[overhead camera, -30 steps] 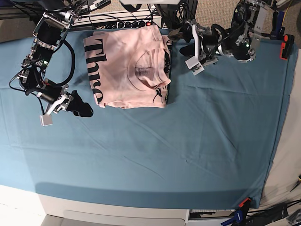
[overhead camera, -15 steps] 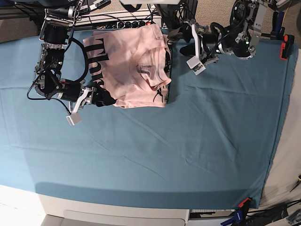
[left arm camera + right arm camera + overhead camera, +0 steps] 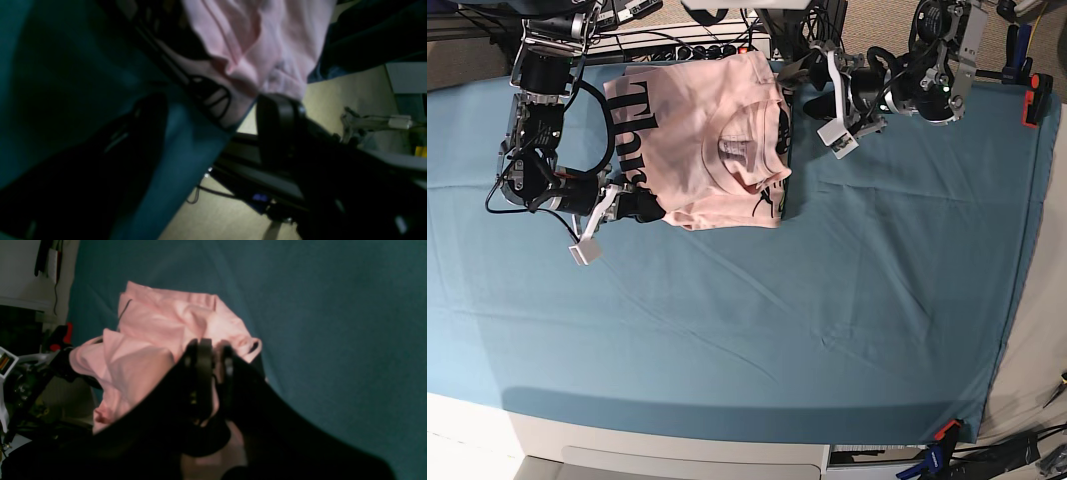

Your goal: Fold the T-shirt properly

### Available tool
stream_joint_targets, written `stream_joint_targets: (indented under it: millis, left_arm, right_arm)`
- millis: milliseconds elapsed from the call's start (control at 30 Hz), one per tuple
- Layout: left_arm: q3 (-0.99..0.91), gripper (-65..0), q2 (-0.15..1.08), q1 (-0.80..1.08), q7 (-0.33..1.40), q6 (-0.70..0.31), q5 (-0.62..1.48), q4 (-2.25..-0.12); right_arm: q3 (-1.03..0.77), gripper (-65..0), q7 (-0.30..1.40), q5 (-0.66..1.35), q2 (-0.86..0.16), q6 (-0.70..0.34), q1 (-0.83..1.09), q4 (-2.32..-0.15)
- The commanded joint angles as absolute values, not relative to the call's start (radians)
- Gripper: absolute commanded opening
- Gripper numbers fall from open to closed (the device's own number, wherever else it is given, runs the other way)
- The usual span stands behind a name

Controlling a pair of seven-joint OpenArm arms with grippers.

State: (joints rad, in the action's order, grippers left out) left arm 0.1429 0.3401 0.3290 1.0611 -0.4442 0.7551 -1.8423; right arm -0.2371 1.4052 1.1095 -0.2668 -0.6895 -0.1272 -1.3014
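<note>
Pink cotton of the T-shirt (image 3: 702, 140) lies partly folded at the far edge of the table cloth (image 3: 827, 300), printed side up, with black lettering along its camera-left margin and a bunched ridge near its camera-right margin. In the base view the garment's long axis appears to run from the far table edge toward the near side. The right gripper (image 3: 642, 208) sits at the near camera-left corner of the garment, and the right wrist view shows its jaws pinched together with pink fabric between them, so it is judged to be grasping that corner of the T-shirt. The rest of the garment extends from this gripper toward the far side and toward camera right. The left gripper (image 3: 827, 100) hangs just beside the far camera-right corner with its jaws spread wide and nothing between them; the left wrist view shows the printed hem close to its fingers but not touching. The right arm is therefore the engaged one. Teal cloth covers the table smoothly, with shallow creases, and broad bare room lies toward the near side and camera right for the next fold.
</note>
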Motion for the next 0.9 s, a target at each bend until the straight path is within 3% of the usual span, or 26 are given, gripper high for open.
stream_joint_targets:
  millis: [0, 200, 867]
  left_arm:
    - [0.152, -20.6, 0.339, 0.359, 1.197, -0.388, 0.594, -1.816]
    - [0.153, -20.6, 0.274, 0.363, 1.193, -0.388, 0.595, -1.816]
    - [0.155, -20.6, 0.244, 0.387, 1.192, -0.412, 0.686, -1.816]
  right_arm:
    - [-0.238, -65.0, 1.396, 1.125, -0.280, -0.696, -0.144, -1.314]
    - [-0.238, -65.0, 1.396, 1.126, -0.280, -0.696, -0.144, -1.314]
    - [-0.238, -65.0, 1.396, 1.126, -0.280, -0.696, -0.144, -1.314]
